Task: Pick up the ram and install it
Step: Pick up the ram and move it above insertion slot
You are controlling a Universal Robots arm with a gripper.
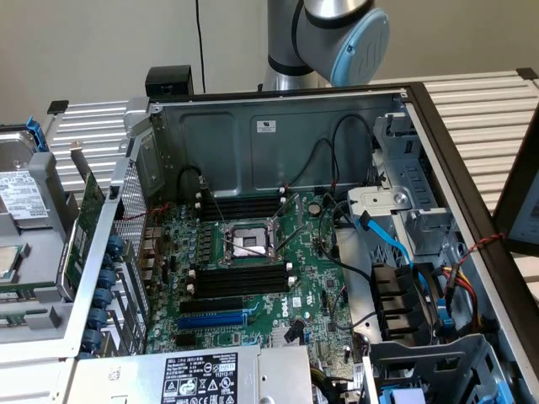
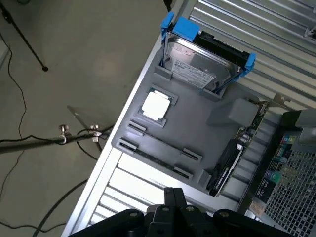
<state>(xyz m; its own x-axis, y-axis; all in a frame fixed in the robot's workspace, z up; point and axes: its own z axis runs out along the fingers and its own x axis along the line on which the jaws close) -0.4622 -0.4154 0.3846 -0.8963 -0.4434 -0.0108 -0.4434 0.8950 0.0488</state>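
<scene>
My gripper (image 2: pixel 174 191) hangs above the near edge of a grey parts tray (image 2: pixel 197 133), its two dark fingers pressed together with nothing between them. On the tray a thin dark strip stands on edge between grey clips; this looks like the ram (image 2: pixel 155 159), though I cannot tell for certain. In the exterior view a narrow green strip (image 1: pixel 29 294) lies in the same tray, at the far left. The open computer case holds the motherboard (image 1: pixel 253 252), with long black empty memory slots (image 1: pixel 240 278) on both sides of the processor socket (image 1: pixel 246 242).
The tray also carries a hard drive in a blue bracket (image 2: pixel 205 64), a processor chip (image 2: pixel 157 105) and a green card with a metal bracket (image 2: pixel 237 148). Cables (image 1: pixel 396 244) and a drive cage crowd the case at the exterior view's right. The arm's base (image 1: pixel 328 42) rises behind the case.
</scene>
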